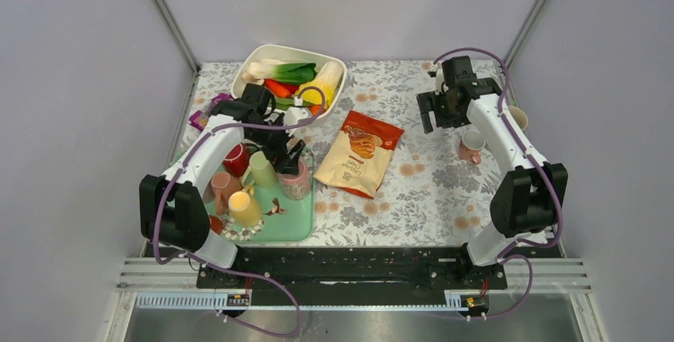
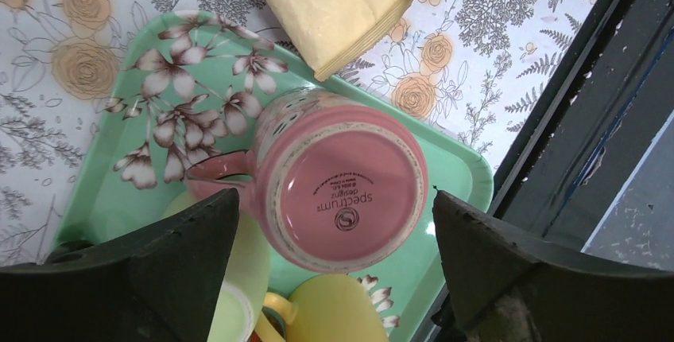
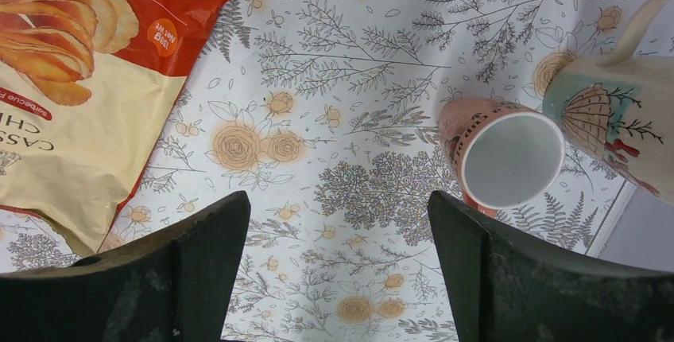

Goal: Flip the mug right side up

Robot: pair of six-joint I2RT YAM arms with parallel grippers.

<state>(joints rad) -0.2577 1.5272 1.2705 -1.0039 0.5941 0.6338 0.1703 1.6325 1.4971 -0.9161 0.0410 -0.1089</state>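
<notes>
Both the right gripper (image 3: 338, 223) and the left gripper (image 2: 334, 203) gape wide, holding nothing; the left hangs over the pink mug (image 2: 346, 191), which sits mouth-down on the green tray (image 2: 457, 171). I'd lower the fingers (image 2: 159, 262) around its wall, clear of the handle (image 2: 214, 171), then clamp firmly, though how tightly neighbouring cups (image 2: 334, 310) crowd it is hard to judge.

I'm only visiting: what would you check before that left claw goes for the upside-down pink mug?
1. pink mug base up on the tray: ok.
2. left gripper open, straddling the mug: ok.
3. Height above the mug: cannot tell.
4. handle clear of the fingers: not ok, it points at one.
5. Room to turn: not ok, the yellow cup crowds it.
6. right gripper open, well away: ok.
</notes>
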